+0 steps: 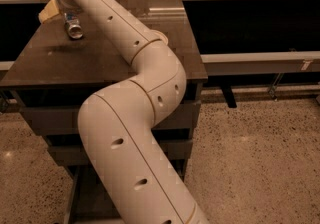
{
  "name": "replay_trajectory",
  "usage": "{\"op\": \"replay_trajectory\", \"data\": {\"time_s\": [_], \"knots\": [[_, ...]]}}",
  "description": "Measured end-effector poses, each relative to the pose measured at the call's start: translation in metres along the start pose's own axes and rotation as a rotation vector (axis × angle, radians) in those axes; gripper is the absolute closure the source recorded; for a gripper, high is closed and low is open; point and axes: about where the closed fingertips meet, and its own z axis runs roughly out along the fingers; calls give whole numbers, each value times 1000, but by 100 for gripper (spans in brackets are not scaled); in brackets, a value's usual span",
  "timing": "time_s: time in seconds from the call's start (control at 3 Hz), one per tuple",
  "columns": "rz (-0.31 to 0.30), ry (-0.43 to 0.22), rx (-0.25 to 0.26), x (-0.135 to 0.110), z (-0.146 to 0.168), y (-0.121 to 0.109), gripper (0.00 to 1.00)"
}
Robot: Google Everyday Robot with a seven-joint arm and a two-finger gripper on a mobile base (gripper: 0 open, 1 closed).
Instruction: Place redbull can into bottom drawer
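Observation:
The redbull can (73,26) lies on its side at the back left of the dark cabinet top (60,60), its shiny end facing me. My gripper (61,10) is at the far end of the long white arm (135,118), right above and behind the can; the wrist hides most of it. The bottom drawer (89,195) is pulled out at the lower left. Only a strip of its dark floor and left rail shows beside the arm.
A pale beige finger of my gripper shows at the back left corner of the top. A white bowl's rim (162,35) peeks from behind the arm. A railing and dark shelf (250,23) run behind. Speckled floor (260,158) lies to the right.

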Motion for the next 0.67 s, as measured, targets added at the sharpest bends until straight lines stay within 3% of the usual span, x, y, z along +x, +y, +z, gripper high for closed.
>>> {"op": "replay_trajectory", "data": {"time_s": [0.67], "knots": [[-15, 39, 18, 18, 24, -7, 3]]}}
